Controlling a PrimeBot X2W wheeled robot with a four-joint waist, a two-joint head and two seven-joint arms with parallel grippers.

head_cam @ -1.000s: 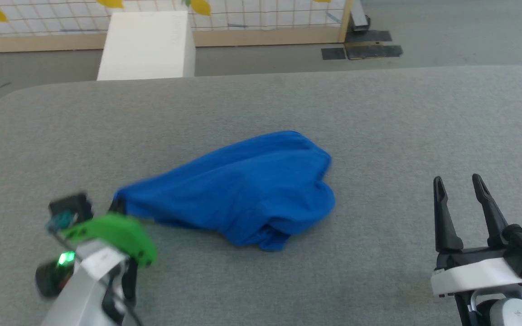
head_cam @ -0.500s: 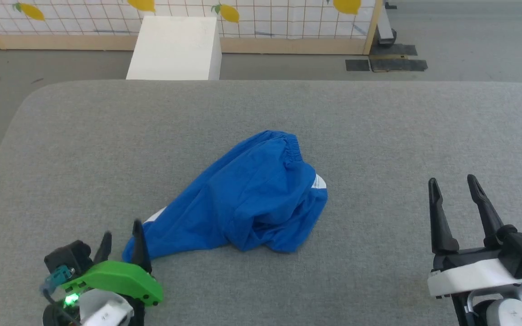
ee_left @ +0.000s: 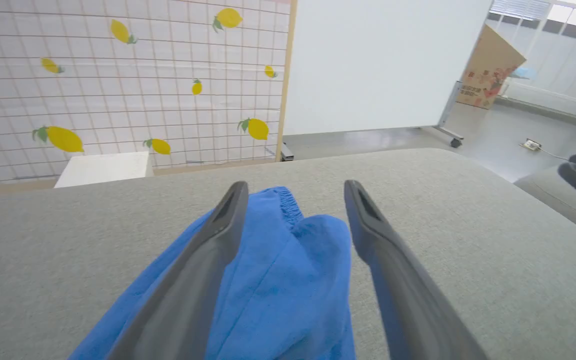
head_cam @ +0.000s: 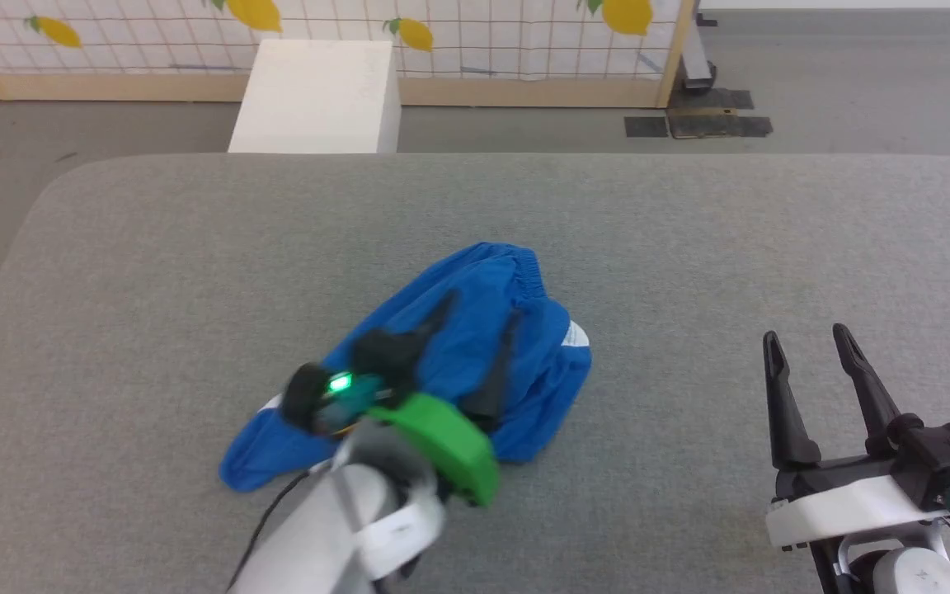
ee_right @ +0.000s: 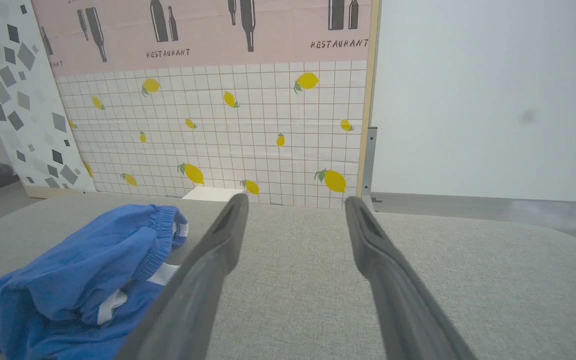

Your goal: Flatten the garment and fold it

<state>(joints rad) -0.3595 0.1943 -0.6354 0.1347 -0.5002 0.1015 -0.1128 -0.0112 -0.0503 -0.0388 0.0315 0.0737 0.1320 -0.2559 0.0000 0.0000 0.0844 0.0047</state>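
Shorts: soft matt cloth, waistband puckered at 12 o'clock. Table: grey woven cover, matt, slightly rough. Left gripper, right gripper: smooth, dark, matt plastic. Wrist cover: green plastic, slight sheen. Block at 11 o'clock: white, matt. Frame: bare wood. Floor: smooth, faint sheen.

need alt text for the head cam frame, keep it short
A crumpled blue garment lies in the middle of a gray padded table, with the left end effector over it, fingers spread open. The right end effector sits open at lower right, apart from the garment. A white box stands beyond the table's far edge.
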